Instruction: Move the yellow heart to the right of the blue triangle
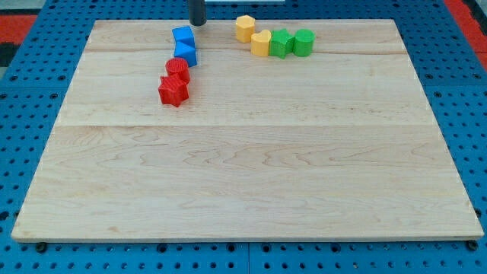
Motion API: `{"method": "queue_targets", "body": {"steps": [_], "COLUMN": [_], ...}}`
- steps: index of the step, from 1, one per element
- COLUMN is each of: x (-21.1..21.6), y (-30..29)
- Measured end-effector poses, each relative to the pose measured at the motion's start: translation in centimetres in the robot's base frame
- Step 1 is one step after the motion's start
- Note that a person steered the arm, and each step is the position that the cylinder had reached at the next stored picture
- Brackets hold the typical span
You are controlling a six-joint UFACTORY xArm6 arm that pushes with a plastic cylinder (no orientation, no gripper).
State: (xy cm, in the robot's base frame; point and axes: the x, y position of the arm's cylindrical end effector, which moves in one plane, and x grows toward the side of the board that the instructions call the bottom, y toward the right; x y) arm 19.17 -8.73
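Since I have no claw, only my tip (198, 23) at the view's top by the blue blocks, pushing is tricky. The yellow heart (261, 43) touches a green block (281, 43), so it could drag that along toward the blue triangle (186, 53).

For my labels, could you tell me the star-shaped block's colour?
Red, seen in the camera view, at the view's left.

The rod (198, 11) is cut off by the view's top edge. The two green blocks' (291, 43) shapes are too small to tell.
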Motion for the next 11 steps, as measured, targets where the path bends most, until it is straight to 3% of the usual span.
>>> {"method": "queue_targets", "body": {"steps": [1, 3, 4, 5, 6, 7, 8, 10, 11], "x": [2.0, 15.2, 17.4, 14.8, 6.9, 1.1, 0.2, 5.1, 5.5], "y": [0.6, 5.3, 14.9, 26.0, 26.8, 21.9, 18.2, 15.0, 10.8]}}
